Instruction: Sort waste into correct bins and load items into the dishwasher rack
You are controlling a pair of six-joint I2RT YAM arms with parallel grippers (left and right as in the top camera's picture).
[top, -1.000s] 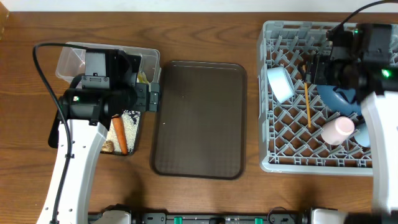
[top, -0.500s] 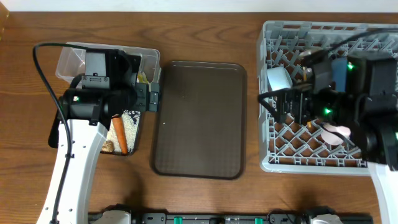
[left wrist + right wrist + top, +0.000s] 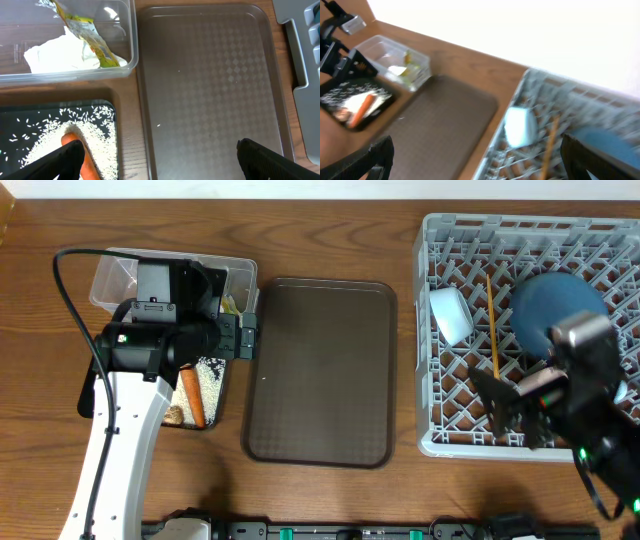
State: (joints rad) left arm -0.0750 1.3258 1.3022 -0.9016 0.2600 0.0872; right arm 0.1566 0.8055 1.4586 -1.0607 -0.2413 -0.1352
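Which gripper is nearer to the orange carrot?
Left. The left gripper hangs just beside the black tray holding the carrot; the right gripper is far off, past the brown tray, over the dishwasher rack.

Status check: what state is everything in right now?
left gripper: open, empty.
right gripper: open, empty.
clear tub: holds tissue and wrapper.
black tray: holds rice and carrot.
dishwasher rack: holds blue plate, white bowl, chopsticks.
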